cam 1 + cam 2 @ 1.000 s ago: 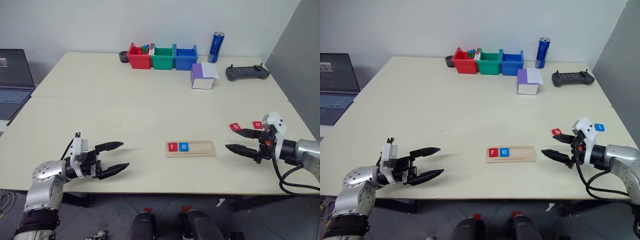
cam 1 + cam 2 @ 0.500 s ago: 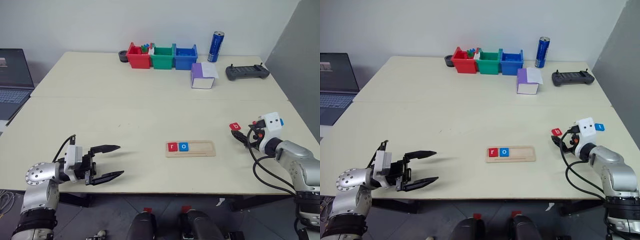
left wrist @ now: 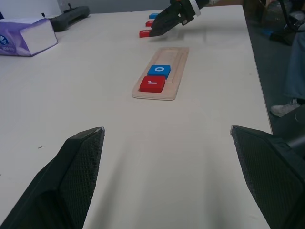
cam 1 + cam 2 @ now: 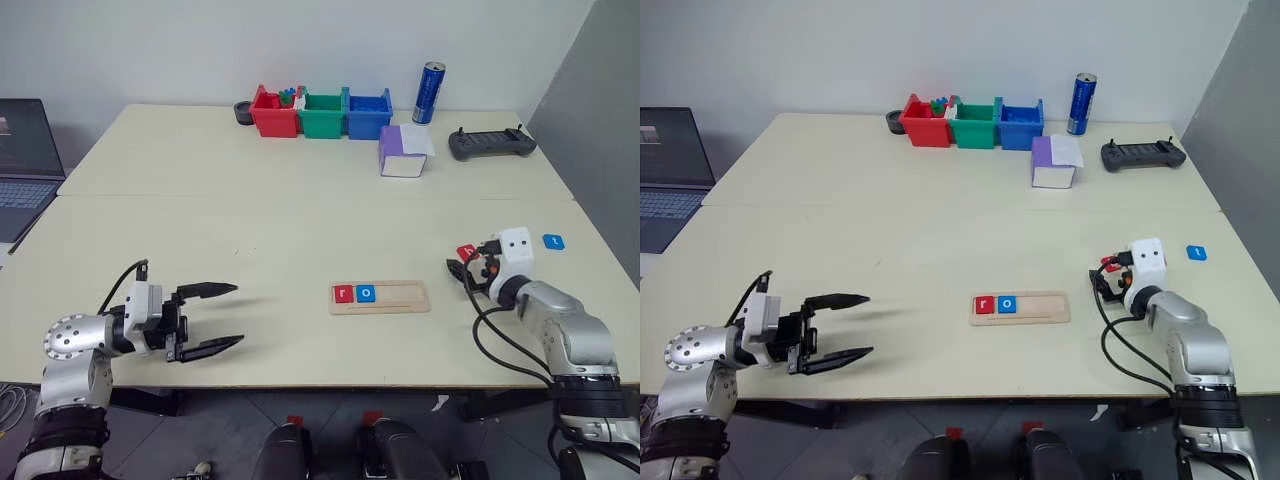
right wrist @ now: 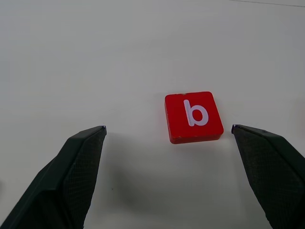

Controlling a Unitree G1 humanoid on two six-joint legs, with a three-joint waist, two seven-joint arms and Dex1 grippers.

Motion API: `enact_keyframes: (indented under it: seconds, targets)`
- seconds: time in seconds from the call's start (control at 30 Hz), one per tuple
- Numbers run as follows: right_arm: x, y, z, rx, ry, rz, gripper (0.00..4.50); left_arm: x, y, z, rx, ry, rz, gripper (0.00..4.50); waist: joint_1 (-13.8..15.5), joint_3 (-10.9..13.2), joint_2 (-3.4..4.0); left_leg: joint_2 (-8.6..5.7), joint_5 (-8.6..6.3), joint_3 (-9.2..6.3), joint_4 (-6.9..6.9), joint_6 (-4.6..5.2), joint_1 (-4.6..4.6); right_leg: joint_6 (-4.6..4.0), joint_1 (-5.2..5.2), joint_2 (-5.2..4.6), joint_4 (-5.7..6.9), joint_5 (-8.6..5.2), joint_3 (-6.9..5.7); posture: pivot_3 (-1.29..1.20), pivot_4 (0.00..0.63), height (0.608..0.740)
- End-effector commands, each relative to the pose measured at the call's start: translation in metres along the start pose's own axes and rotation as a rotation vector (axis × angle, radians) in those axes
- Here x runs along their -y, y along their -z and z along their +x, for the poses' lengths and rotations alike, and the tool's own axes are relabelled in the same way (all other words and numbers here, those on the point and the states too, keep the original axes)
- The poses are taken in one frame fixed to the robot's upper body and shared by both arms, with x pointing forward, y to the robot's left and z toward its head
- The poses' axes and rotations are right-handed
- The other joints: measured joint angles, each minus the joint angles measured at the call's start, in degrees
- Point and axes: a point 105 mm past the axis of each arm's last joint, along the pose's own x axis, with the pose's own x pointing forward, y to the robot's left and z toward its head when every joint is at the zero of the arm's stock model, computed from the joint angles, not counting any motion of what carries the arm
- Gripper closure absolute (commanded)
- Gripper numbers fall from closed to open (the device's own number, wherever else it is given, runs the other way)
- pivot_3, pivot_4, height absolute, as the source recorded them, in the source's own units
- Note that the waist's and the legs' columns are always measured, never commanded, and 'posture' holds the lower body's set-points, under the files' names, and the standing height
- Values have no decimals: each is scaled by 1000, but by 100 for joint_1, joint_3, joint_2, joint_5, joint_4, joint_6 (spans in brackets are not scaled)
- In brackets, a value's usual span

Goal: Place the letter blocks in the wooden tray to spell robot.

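A: Wooden tray (image 4: pixel 380 297) sits mid-table, and two tiles are in at its left end: a red "r" block (image 4: pixel 343 293), then a blue "o" block (image 4: pixel 366 293) touching it. The other slots are bare.

B: Over on the right, the right gripper (image 5: pixel 167 157) hovers with its fingers spread wide, nothing between them. The red "b" block (image 5: pixel 193 117) lies flat on the table just ahead of the tips.

A: And the blue "t" block (image 4: pixel 553 241) rests farther right, near the table edge.

B: Left gripper (image 4: pixel 218 316) is low over the near-left table, fingers apart, empty, well away from the tray.

A: At the back there's a blue can (image 4: pixel 430 93), lettering unreadable, and a purple-and-white box (image 4: pixel 402 153).
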Motion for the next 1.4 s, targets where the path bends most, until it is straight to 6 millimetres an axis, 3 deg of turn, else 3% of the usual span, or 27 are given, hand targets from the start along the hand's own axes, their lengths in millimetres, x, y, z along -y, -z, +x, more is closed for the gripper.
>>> enact_keyframes:
  seconds: [0.03, 0.47, 0.7, 0.8, 1.03, 1.23, 1.4]
  targets:
    - [0, -12, 3, 38, 14, -30, 0, -3, -9, 1, -2, 12, 27, 34, -1, 0, 0, 0, 0, 0, 0, 0, 1, 0, 0, 0, 1, 0, 0, 0, 150, 740]
    - [0, 8, 11, -15, 12, 17, 0, 3, -8, -3, -13, 11, 19, 34, -20, -2, -3, 1, 0, 1, 2, 0, 5, 0, 1, 0, 7, 0, 2, 0, 150, 740]
    - [5, 8, 16, -5, 35, 20, 0, 2, -9, -3, -12, 5, 25, 34, -22, -10, -14, 1, 0, 4, 7, 0, 10, 0, 1, 0, 19, 0, 7, 0, 150, 740]
    - [7, 9, 16, -1, 47, 37, 609, 2, -8, -3, -16, 4, 24, 0, -21, -10, -15, 1, 0, 6, 9, 0, 13, 0, 1, 0, 28, 0, 9, 0, 150, 740]
    - [0, 15, 9, -22, 43, 29, 3024, -1, -7, -5, -30, 13, 20, 0, -18, -11, -15, 1, 1, 6, 7, -1, 14, -2, -3, 0, 38, -1, 9, 0, 150, 740]
    - [-29, -1, -22, 61, 53, 32, 3042, -5, -3, -5, -38, 32, -1, 0, -14, -10, -13, 2, 0, 6, 3, -1, 11, -2, -10, -1, 40, -2, 9, 0, 150, 740]
    - [-49, 12, -61, 25, 143, 48, 3042, -10, -2, 0, -38, 47, -1, 0, 1, -10, -14, 3, 0, 4, 2, -1, 6, -1, -15, -1, 40, -2, 6, 0, 150, 740]
